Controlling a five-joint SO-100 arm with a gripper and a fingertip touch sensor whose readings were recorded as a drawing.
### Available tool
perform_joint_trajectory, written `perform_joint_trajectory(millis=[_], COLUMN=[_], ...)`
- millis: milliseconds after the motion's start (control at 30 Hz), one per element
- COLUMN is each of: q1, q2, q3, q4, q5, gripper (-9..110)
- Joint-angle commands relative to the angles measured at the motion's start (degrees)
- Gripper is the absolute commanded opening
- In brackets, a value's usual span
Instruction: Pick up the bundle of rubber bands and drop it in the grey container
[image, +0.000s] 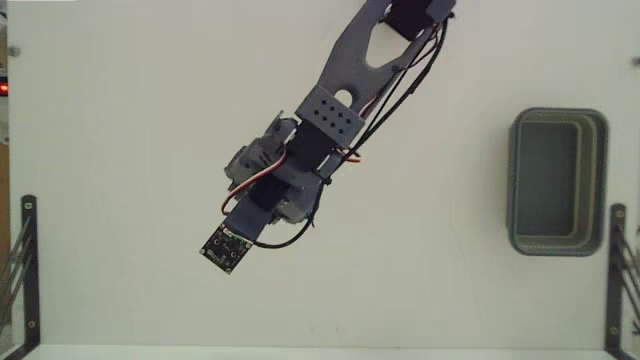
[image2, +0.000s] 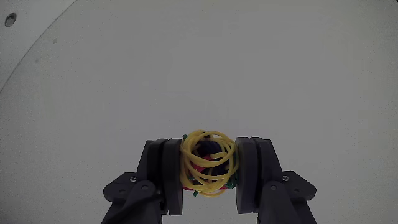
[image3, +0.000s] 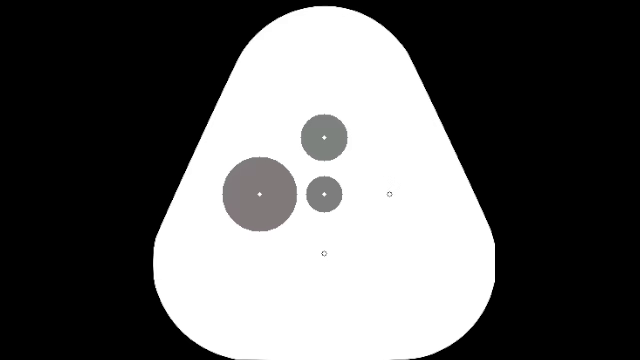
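At the bottom centre of the wrist view, the hand (image2: 209, 171) is clamped on the bundle of rubber bands (image2: 208, 163), its two dark fingers (image2: 169, 174) pressing the ball from left and right. The yellow loops bulge out above and in front of the pads, with red, green and something dark showing inside. Beyond the bundle there is only the plain pale table (image2: 199, 68), which suggests the load is off the surface, though the wrist view alone does not prove the height.

In the fixed view the arm (image: 330, 120) reaches down from the upper right of the frame toward the middle-left, and the grey container (image: 558, 181) sits at the right edge, well apart from the hand.

The risk, as I judge it, is in the carry. The ball is springy and only its middle is pinched, so a loose loop could snag on a finger or the bundle could squirm out during a fast swing. On release, bands may cling to a pad, or the ball may bounce off the thick rim if let go off-centre.

Hidden: the fixed view shows neither the bundle nor the fingertips, since the arm's own body and the wrist camera board (image: 227, 247) cover them. The dark item within the bundle is too small to name.
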Motion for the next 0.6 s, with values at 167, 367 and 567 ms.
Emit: perform_joint_trajectory(millis=[167, 367, 567], q1=[1.26, 1.26, 1.26], q2=[0.53, -0.86, -2.57], q3=[-8.19, -13.29, -18.90], q4=[4.93, 8.65, 12.55], q5=[0.18, 0.18, 0.18], gripper=[46, 46, 46])
